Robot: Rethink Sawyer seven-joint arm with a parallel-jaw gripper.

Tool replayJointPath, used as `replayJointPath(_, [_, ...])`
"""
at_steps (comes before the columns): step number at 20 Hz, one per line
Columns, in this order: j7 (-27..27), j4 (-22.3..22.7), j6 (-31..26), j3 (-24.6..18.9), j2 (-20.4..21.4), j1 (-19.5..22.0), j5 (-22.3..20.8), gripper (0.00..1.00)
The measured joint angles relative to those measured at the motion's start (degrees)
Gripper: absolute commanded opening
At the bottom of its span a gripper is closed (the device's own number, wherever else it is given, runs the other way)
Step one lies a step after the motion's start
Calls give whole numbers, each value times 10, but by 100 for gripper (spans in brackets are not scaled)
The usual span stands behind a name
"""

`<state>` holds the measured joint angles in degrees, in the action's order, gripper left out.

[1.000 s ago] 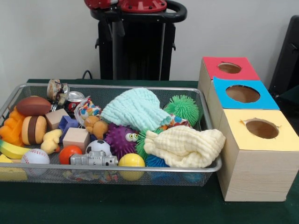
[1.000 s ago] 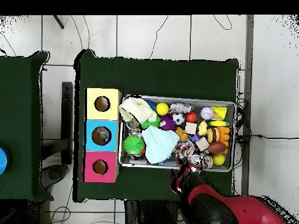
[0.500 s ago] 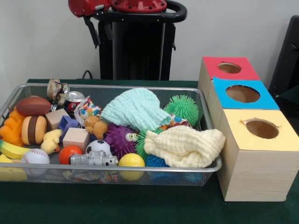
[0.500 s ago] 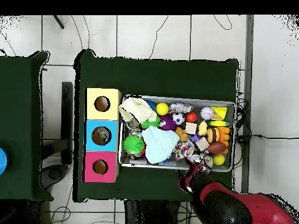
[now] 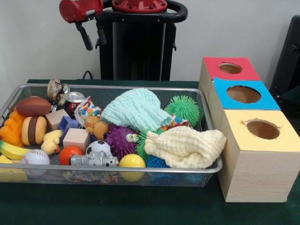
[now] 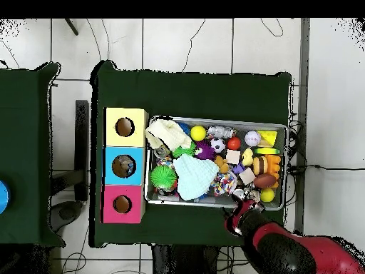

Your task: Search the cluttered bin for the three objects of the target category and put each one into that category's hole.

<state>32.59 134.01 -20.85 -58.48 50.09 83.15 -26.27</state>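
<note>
Green-clothed table (image 5: 117, 206) carries a wire bin (image 5: 140, 172) heaped with toys, and at its 3 o'clock side, just beside it, a row of three wooden boxes: red-topped box nearest me, blue-topped box (image 5: 243, 95) in the middle, yellow-topped box farthest, each with a round hole. Largest in the bin: mint cloth (image 5: 136, 108) near centre, cream cloth (image 5: 185, 146) at its 5 o'clock, both draped over spiky balls. Which category is wanted I cannot tell. Gripper (image 5: 93, 34) hangs high above the bin's 11 o'clock corner, fingers (image 5: 85, 36) spread, holding nothing. Risks as I judge them: the cloths may hide targets, so a blind descent could snag fabric and drag neighbours out; small round things like the yellow ball (image 5: 131, 162) could roll from a pinch.
</note>
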Motion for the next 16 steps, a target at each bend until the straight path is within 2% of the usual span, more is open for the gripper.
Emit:
replayJointPath(9, [0,-23,0,-11,-41,1,-4,100])
replayJointPath(16, [0,-61,-11,-4,-87,-27,-44,100])
